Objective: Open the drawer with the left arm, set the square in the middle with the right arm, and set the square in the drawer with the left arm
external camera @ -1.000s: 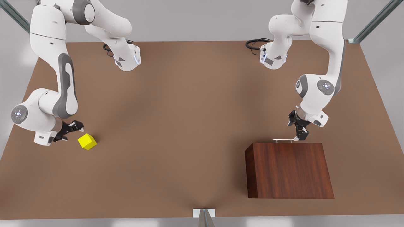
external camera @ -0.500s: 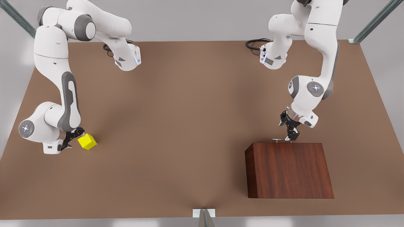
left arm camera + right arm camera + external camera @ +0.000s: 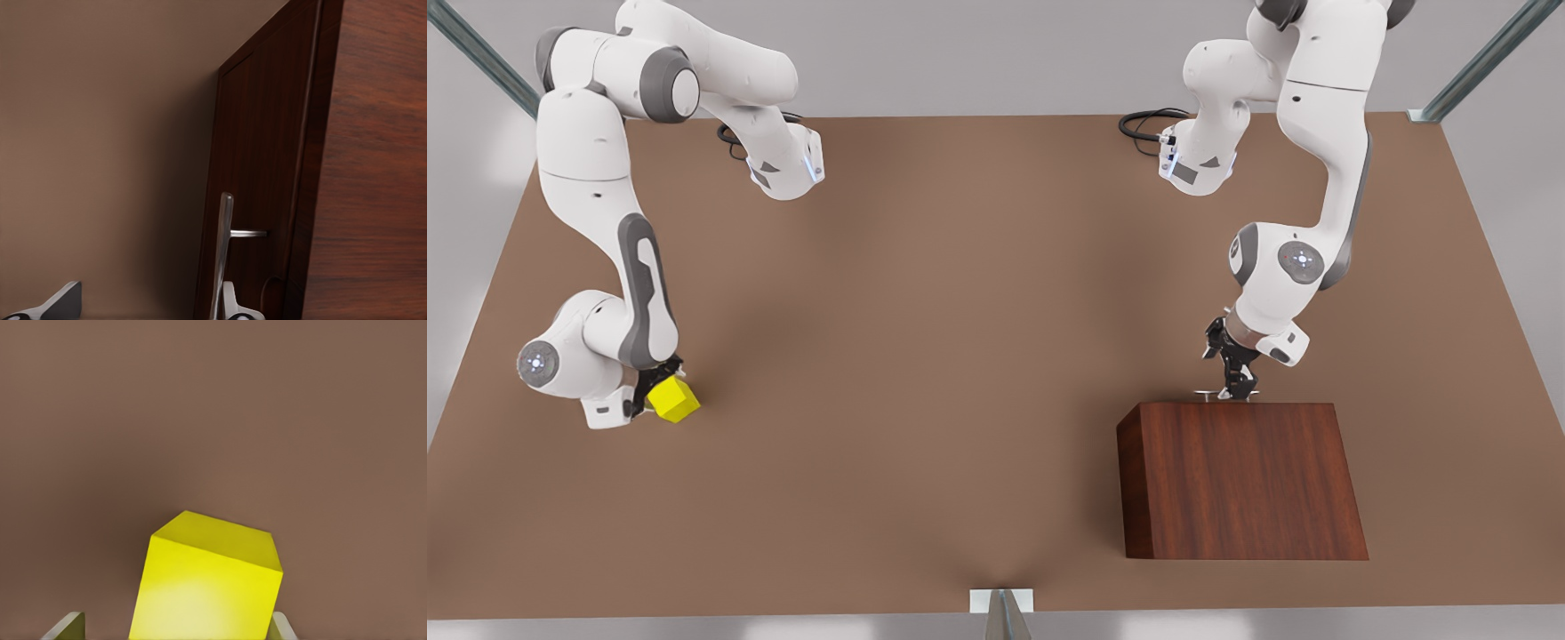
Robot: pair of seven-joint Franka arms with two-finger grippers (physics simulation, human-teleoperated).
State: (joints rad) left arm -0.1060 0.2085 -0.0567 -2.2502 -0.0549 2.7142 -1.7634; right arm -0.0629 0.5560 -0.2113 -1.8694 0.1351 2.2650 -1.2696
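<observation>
Since the cube (image 3: pixel 673 400) is small, hard-edged and solid-looking, I would judge it light and stiff, unlikely to deform, though its smooth yellow faces could slip if pinched on a corner. It rests on the tabletop (image 3: pixel 960 356) near the front view's left edge, turned so that one vertical edge points out toward the middle of the tabletop; it has no long axis, being as wide as it is tall. The best hold is flat on two opposite side faces. The right pincer (image 3: pixel 177 630) is down around it, one fingertip (image 3: pixel 65 625) apart from the cube on one side and the other close against the opposite face, so it stands released and not yet clenched.

The drawer (image 3: pixel 257 200) sits shut in the front of the wooden cabinet (image 3: pixel 1240 480), which stands on the front view's right side with that front facing away from the camera, toward the arm bases. I would expect the drawer to be rigid and to slide straight out along that direction, needing a steady pull. Its slim silver handle (image 3: pixel 221 257) is the place to take hold; the bar's long axis runs across the drawer front, level with the tabletop. The left pincer (image 3: pixel 1232 380) is at the handle, spread, with the bar just beside one fingertip (image 3: pixel 235 303) and the other finger well off; it grips nothing.
</observation>
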